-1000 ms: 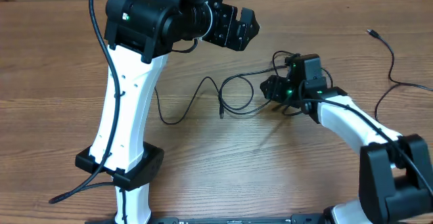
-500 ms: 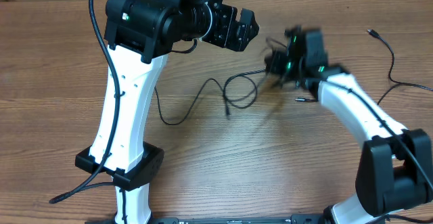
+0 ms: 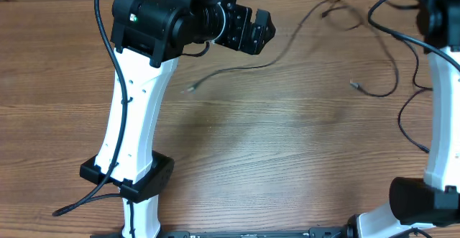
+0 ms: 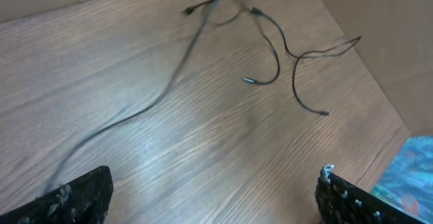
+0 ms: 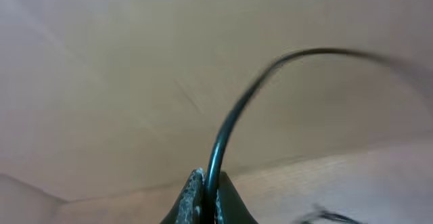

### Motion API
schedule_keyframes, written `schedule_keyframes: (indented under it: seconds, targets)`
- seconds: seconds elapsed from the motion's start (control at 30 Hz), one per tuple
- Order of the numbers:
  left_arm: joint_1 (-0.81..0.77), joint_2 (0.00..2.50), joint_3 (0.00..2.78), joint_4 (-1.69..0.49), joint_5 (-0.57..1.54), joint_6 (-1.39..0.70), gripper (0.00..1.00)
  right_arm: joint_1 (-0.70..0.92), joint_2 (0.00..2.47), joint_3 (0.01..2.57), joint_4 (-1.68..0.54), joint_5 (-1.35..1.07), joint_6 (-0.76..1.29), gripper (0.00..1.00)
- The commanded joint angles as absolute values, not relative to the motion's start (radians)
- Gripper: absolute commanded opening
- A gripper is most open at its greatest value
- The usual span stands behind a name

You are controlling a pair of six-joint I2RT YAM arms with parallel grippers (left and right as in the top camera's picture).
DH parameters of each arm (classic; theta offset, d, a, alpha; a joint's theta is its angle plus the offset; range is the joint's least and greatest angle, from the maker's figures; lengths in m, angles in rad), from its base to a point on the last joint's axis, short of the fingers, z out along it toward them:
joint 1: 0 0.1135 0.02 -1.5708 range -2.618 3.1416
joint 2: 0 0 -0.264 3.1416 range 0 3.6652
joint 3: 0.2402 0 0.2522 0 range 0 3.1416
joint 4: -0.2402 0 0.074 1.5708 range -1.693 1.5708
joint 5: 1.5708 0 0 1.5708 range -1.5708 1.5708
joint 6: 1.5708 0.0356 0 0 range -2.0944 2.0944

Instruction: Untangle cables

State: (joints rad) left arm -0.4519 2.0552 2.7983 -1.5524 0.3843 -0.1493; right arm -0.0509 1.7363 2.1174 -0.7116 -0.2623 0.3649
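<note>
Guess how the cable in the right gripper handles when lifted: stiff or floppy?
Likely floppy: the cable drapes in loose curves from the right gripper. Probably light, being so thin. Might slip, since only a narrow strand is pinched between the fingers.

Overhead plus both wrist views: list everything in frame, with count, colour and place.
thin black cables with small plug ends: at least two, exact count unclear; black; far right of the table, one blurred strand trailing toward centre.
brown wooden table: one; brown; under everything.
thick black wire: one; black; running along the left arm.
left arm: one; white and black; left side; left hand open, empty.
right arm: one; white and black; right edge; right hand shut on one cable.
</note>
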Motion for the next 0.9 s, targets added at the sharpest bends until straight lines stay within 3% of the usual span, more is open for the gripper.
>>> schedule_keyframes:
  seconds: [0.0, 0.2, 0.43, 0.87]
  targets:
    - [-0.459, 2.040, 2.798, -1.542, 0.392, -0.142, 0.95, -0.024, 1.726, 2.275, -0.732, -0.294, 0.371, 0.04]
    - [-0.459, 2.042, 2.791, -1.517, 0.302, -0.079, 0.96, 0.001, 1.726, 2.403, -0.733, -0.314, 0.423, 0.04]
    - [-0.459, 2.106, 2.783, -1.482, 0.430, 0.171, 0.92, 0.001, 1.726, 2.465, -0.754, -0.422, 0.480, 0.04]
    - [-0.490, 2.246, 2.783, -1.446, 0.535, 0.221, 0.82, 0.001, 1.726, 2.470, -0.713, -0.584, 0.554, 0.04]
